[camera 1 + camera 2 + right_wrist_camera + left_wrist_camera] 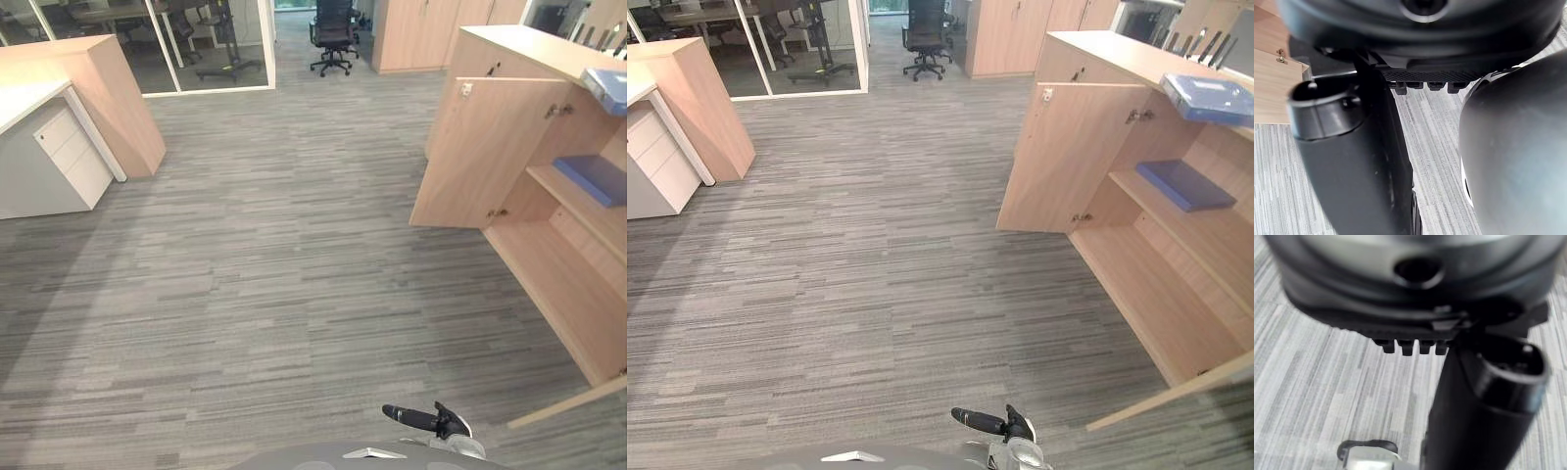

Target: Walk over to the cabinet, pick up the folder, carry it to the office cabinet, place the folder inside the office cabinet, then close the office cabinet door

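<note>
We see the blue folder (pixel 1183 184) lying flat on the middle shelf of the office cabinet (pixel 1097 49) at the frame's right, its door (pixel 1058 157) swung wide (a second folder (pixel 1210 98) sits on top). The left hand (pixel 1474 421) and right hand (pixel 1352 161) hold nothing, fingers seemingly relaxed above the carpet (pixel 872 245).

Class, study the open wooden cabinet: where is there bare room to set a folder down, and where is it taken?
Bottom board: all bare. Middle shelf: bare nearer the camera; a blue folder takes its far end. Cabinet top: bare at the far end, another folder nearer.
</note>
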